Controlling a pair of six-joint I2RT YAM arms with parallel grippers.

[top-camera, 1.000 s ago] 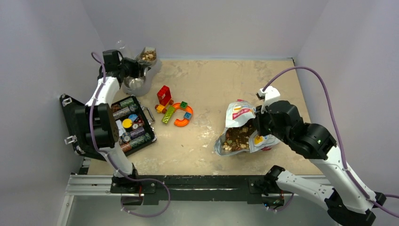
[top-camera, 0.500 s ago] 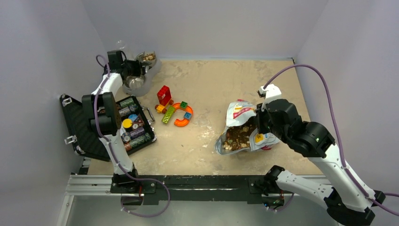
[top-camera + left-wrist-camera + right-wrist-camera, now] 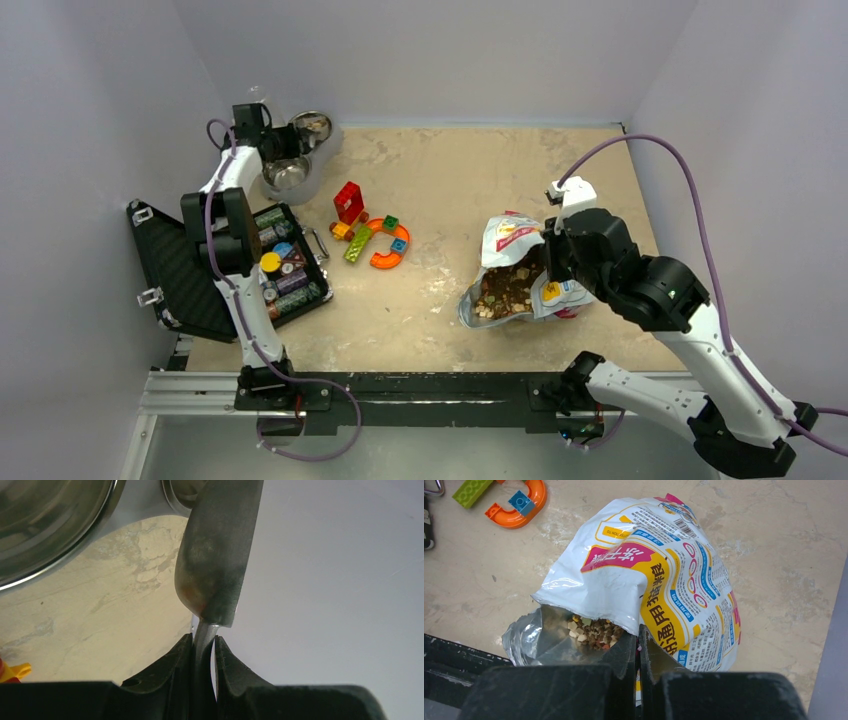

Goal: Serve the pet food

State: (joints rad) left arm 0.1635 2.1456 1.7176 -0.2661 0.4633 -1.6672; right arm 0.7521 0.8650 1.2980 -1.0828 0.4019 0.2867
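My left gripper [image 3: 268, 140] is at the back left, shut on the thin handle of a metal scoop [image 3: 215, 570]. The scoop's dull back faces the left wrist camera and reaches over the rim of the far steel bowl [image 3: 312, 126], where pet food [image 3: 314, 122] shows. The near steel bowl [image 3: 286, 173] looks bare inside. On the right, my right gripper [image 3: 548, 262] is shut on the torn edge of the white and yellow food bag [image 3: 664, 575]. The bag is held open, with more pet food [image 3: 594, 630] inside it.
Colourful toy blocks [image 3: 370, 236] lie between the bowls and the bag. An open black case [image 3: 280, 265] of round tins sits at the left edge. Walls close in the back and both sides.
The left arm swung toward the back wall and the loaded scoop came down and turned over at the far bowl. The right gripper and the bag stayed put.
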